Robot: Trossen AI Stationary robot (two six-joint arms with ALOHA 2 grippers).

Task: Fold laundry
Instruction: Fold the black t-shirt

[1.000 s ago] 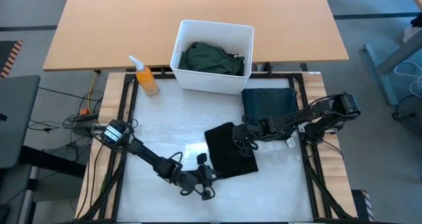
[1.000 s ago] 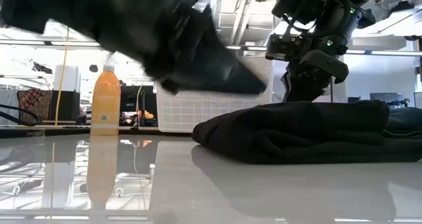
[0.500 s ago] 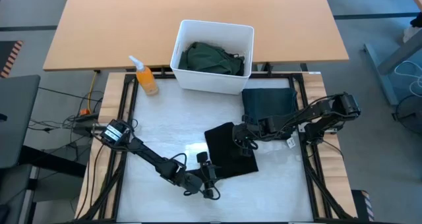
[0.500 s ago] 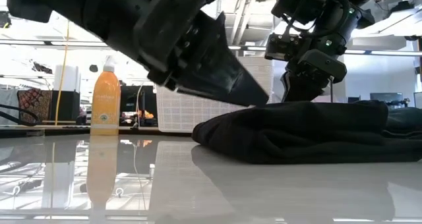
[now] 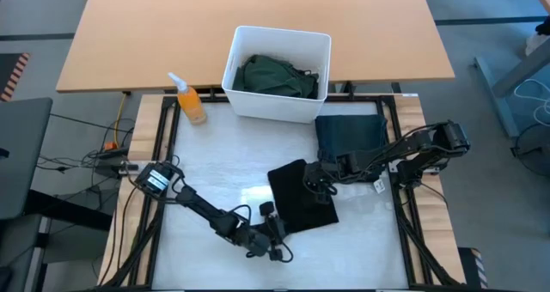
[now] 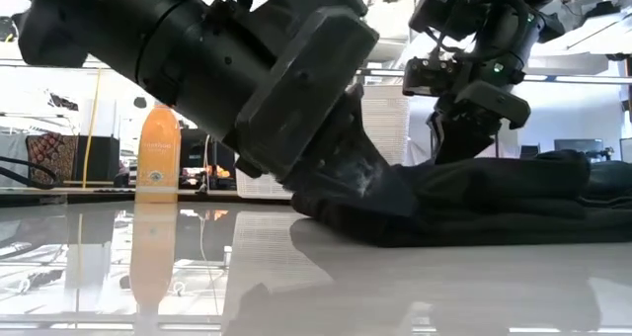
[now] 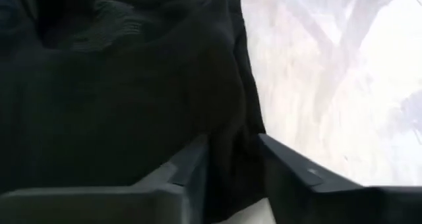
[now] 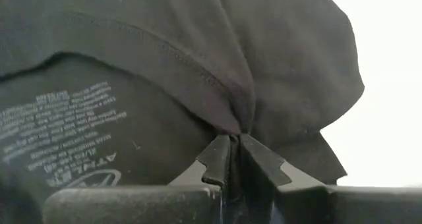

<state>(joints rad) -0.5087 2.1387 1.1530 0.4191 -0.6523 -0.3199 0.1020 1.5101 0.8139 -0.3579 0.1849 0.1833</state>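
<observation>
Two grippers are working the same black shirt (image 5: pixel 301 202), which is lying part-folded on the white worktop (image 5: pixel 215 176), its longer side running from the edge facing the bin toward the front edge. The left gripper (image 5: pixel 277 237) is reaching in at the shirt's front-left corner; in its wrist view the fingers (image 7: pixel 297 174) are standing apart with a fold of the black cloth's edge lying between them, not yet squeezed flat. The right gripper (image 5: pixel 316 186) is sitting on the opposite, right-hand edge, its fingers (image 8: pixel 221 159) pressed nearly together and pinching a ridge of the cloth. So the shirt is lying between the two, the left arm at its near corner and the right arm on its far side. Whichever fold comes next looks likely to turn on that front corner. Behind, a white bin (image 5: pixel 236 69) is holding a green garment (image 5: pixel 277 76), and another folded dark piece (image 5: pixel 350 136) is lying just beside the shirt.
</observation>
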